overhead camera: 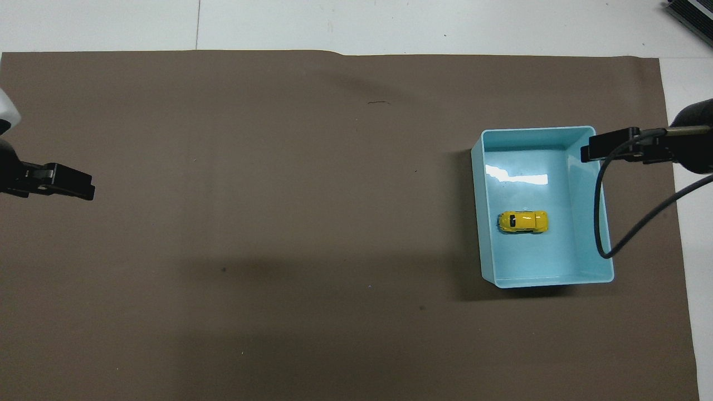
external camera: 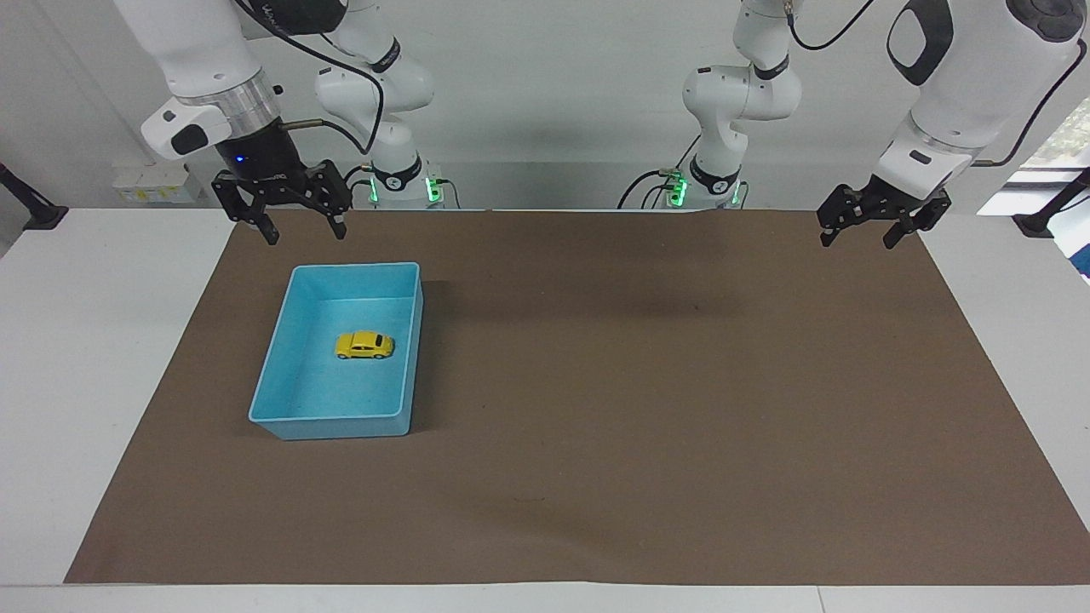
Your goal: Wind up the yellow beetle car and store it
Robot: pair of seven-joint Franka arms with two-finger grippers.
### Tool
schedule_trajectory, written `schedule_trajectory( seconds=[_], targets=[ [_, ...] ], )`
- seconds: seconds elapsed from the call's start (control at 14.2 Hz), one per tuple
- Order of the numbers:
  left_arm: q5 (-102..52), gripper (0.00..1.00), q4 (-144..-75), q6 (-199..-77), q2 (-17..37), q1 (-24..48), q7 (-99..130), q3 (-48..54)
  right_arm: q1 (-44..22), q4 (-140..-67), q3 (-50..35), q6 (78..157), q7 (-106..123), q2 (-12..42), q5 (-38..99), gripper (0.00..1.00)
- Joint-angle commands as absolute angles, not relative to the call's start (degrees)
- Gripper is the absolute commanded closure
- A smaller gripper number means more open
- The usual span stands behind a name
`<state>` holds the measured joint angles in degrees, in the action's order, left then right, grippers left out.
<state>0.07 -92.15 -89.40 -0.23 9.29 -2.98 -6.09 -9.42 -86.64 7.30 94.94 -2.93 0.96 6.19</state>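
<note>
Overhead view: the yellow beetle car (overhead camera: pixel 523 221), tiny, rounded, dark-windowed, sits on its wheels mid-floor in the blue bin (overhead camera: pixel 591 206) on a brown mat (external camera: pixel 647 409), its long axis across the bin's length. Both the right gripper (external camera: pixel 300 232) and left gripper (external camera: pixel 857 236) hang spread, empty, over the mat.

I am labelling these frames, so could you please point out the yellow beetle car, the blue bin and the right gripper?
yellow beetle car (external camera: pixel 364 345): facing view, on its roof.
blue bin (external camera: pixel 336 425): facing view, on its outer wall farthest from the robots.
right gripper (external camera: pixel 303 232): facing view, midway between its open fingertips.
</note>
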Motion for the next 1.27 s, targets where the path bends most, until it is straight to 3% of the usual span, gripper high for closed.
schedule_trajectory(
  seconds=[0.0, 1.19],
  targets=[
    [-0.8, 0.00, -92.6, -88.7, -1.2, 8.2, -2.6, -5.4, -9.1, -87.0, 7.1, 93.9, -3.4, -1.1, 7.2, 0.00],
    [-0.8, 0.00, -92.6, -88.7, -1.2, 8.2, -2.6, -5.4, -9.0, -87.1, 7.8, 90.0, -2.7, -2.0, 3.7, 0.00]
  ],
)
